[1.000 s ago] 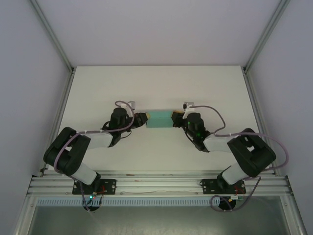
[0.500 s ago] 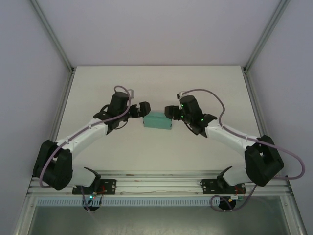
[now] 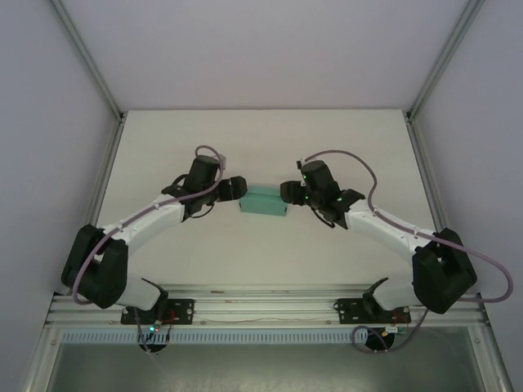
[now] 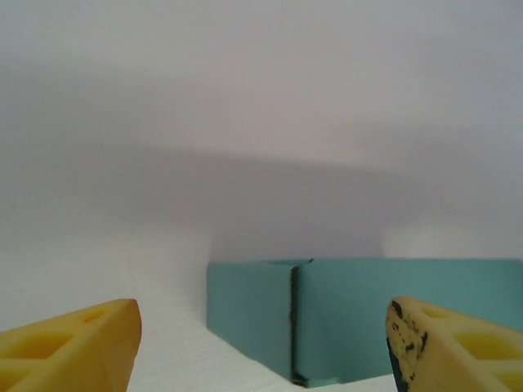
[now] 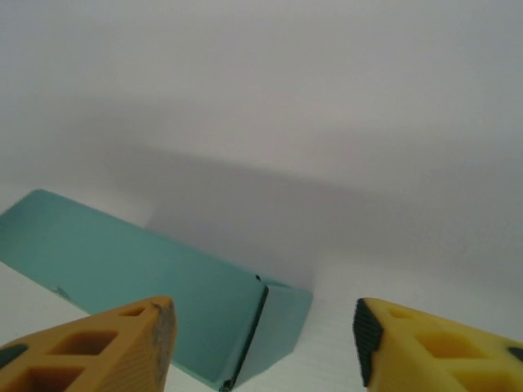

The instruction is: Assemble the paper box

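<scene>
From the overhead camera I see the paper box [image 3: 264, 202] lying closed on the white table [image 3: 261, 139], long side across, about midway between the two arms. The left gripper [image 3: 235, 189] sits just beside its left end and the right gripper [image 3: 288, 193] just beside its right end. I cannot tell from above whether either one touches the card.

Both hands are released. On the left wrist camera the yellow fingers [image 4: 78, 347] stand wide apart with nothing between them, and the box's end is ahead of the tips. The right wrist camera shows the same, with the other end of the box lying ahead of the spread fingers [image 5: 102, 347].

I judge the box to be thin teal card, so very light, hollow and easy to dent. It will probably skate on the smooth table if only one side pushes it. A dark seam [image 4: 292, 327] runs down the corner where the end panel meets the long side, so that end may not be fully tucked. I would hold it across the short ends, close to the folded corners where the card is stiffest, and squeeze gently.

I can read no brand, label or print on any face.
</scene>
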You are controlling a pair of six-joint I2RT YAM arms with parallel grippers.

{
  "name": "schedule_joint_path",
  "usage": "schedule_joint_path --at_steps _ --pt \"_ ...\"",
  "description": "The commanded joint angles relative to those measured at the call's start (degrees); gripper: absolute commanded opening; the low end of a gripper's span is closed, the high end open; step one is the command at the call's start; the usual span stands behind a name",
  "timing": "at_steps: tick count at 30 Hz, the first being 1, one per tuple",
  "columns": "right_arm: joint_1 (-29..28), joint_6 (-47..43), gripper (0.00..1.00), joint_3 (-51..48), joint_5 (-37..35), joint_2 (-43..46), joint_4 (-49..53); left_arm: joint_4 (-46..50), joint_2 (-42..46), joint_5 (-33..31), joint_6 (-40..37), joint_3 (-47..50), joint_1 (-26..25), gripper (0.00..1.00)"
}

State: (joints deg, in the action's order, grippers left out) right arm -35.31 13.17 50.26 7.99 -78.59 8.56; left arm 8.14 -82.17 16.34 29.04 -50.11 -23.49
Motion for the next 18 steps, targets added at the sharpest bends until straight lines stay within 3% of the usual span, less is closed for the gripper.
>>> schedule_joint_path --at_steps 1,6,15,18 --pt "-0.07 1.85 0.53 -2.1 0.15 -1.38 -0.13 -1.14 -0.83 2.77 0.85 1.81 1.07 0.72" --pt "0.18 3.74 0.49 -3.23 -0.62 -4.23 -0.22 -1.56 -2.28 3.36 0.93 3.81 1.77 0.59" --pt "0.99 8.79 0.25 -7.14 0.39 -5.88 -0.47 -6.14 -2.85 4.69 3.0 11.16 3.77 0.38" --pt "1.01 9.94 0.21 -8.4 1.13 -5.94 -0.86 -8.95 -3.85 5.34 4.29 13.51 3.9 0.19"
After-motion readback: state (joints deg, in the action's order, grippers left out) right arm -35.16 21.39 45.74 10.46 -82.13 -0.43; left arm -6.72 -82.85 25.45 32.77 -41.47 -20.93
